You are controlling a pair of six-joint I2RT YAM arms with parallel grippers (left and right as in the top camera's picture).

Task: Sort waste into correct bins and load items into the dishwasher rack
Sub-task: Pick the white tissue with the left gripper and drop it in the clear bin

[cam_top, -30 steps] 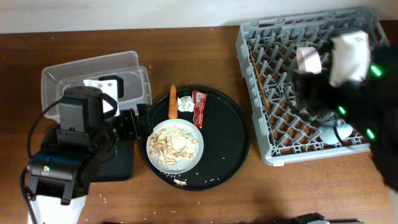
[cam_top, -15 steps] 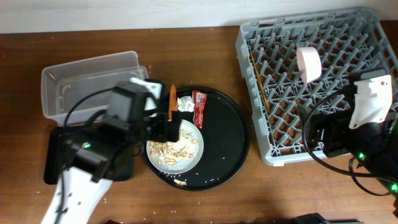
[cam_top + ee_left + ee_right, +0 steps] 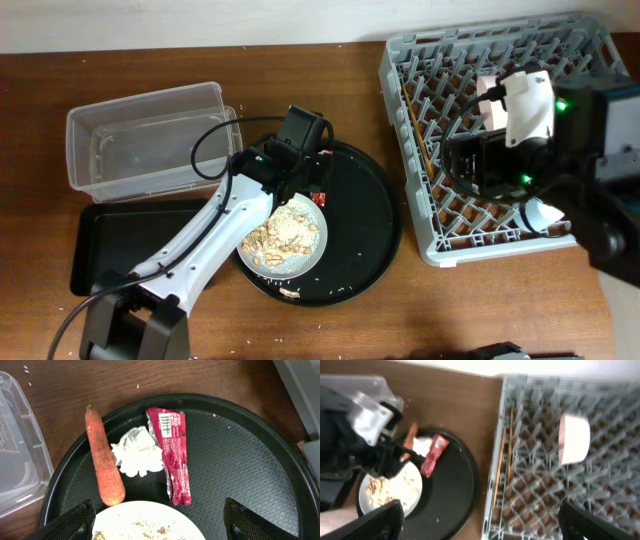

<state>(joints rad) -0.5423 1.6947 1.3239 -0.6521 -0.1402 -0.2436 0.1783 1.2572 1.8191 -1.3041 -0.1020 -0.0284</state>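
My left gripper [image 3: 160,525] is open and empty, hovering over the tissue and red wrapper behind the pale round plate [image 3: 145,522] of beige food scraps [image 3: 280,232]. Just beyond it an orange carrot [image 3: 104,465], a crumpled white tissue [image 3: 137,452] and a red wrapper [image 3: 174,455] lie on the round black tray [image 3: 240,470]. My right gripper [image 3: 485,525] is open and empty above the grey dishwasher rack [image 3: 440,60]. The pink-sided bowl [image 3: 574,439] and the chopsticks [image 3: 502,460] are in the rack. The clear tub [image 3: 150,140] and shallow black tray [image 3: 130,245] sit at the left.
The left arm [image 3: 215,230] stretches from the front left across the black tray to the round tray [image 3: 365,235]. A pale object [image 3: 545,212] lies in the rack's front right part, partly under the right arm. Bare wood lies between round tray and rack.
The left arm has swung right from over the tub and shallow tray to the back of the round tray. The right arm moved left and back over the rack.
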